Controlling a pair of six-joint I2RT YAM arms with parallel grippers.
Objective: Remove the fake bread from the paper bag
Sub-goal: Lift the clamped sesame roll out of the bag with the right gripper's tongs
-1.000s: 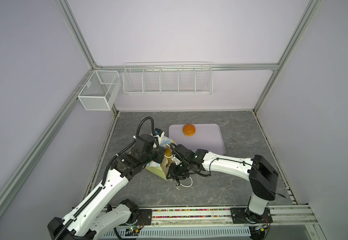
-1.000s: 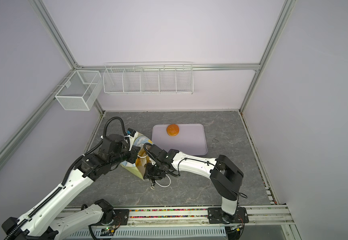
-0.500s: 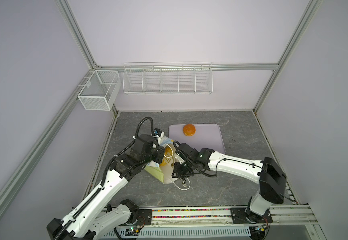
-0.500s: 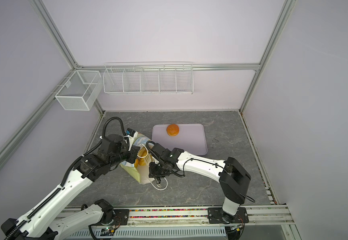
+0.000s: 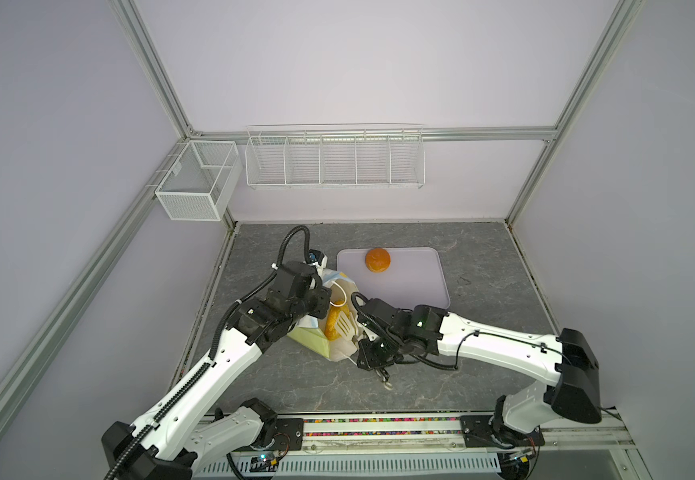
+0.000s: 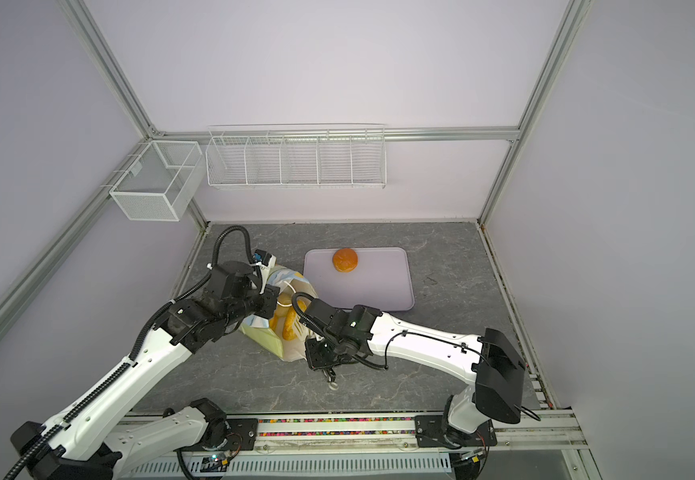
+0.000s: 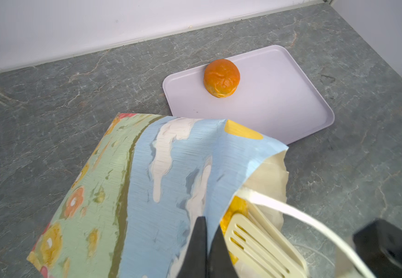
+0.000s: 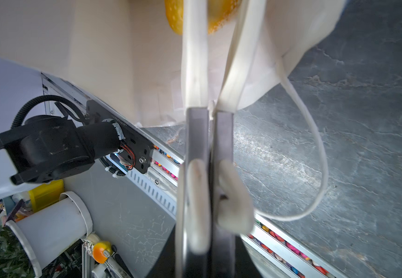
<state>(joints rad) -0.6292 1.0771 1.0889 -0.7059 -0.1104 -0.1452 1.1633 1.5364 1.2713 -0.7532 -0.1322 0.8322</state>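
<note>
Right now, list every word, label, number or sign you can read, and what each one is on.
Nothing here can be read clearly.
On the black bracket: faint pale lettering, too small to read.
On the paper bag: painted sky, meadow and flowers; no words.
On the tray and the round bun: no markings.

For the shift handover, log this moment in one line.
left gripper shut on paper bag rim | right gripper shut on tongs, tongs' ends inside bag mouth beside yellow bread, grip unclear | round bun on tray
</note>
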